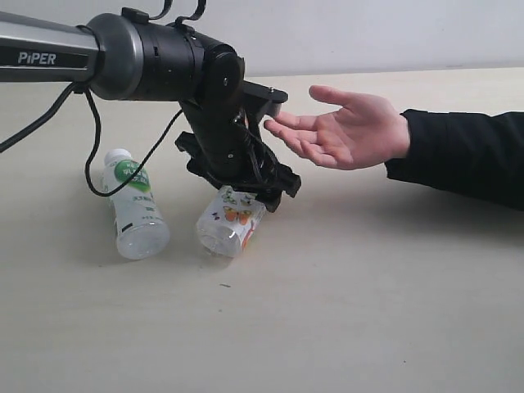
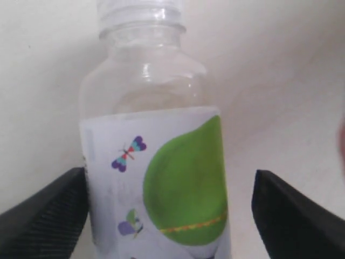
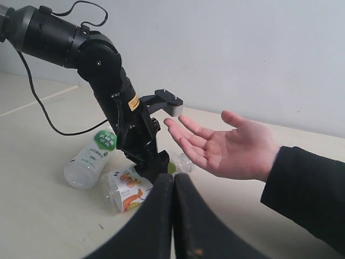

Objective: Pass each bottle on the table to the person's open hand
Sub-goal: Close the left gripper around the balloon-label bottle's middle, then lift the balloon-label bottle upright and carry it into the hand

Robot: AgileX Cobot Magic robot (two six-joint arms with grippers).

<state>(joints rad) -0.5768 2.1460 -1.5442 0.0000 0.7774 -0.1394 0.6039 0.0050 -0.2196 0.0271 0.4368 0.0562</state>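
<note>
Left gripper [image 2: 170, 210] stands released: we see its ribbed black fingers [image 2: 46, 216] flanking a clear plastic bottle [image 1: 233, 223] with a butterfly label. It lies on its side at frame centre, base lower left, neck upper right. Second bottle [image 1: 135, 214], white-capped, lies at left, cap up-frame. That makes two bottles. One bare open hand [image 1: 352, 131] hovers palm-up, upper right, above the matte beige table [image 1: 368, 311]. Right gripper [image 3: 172, 216] is clenched on nothing.

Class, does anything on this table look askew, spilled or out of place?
Both bottles lie on their sides, not upright: the green-labelled bottle and, beside it, the butterfly-labelled bottle, which sits within the open left gripper. No spill shows.
</note>
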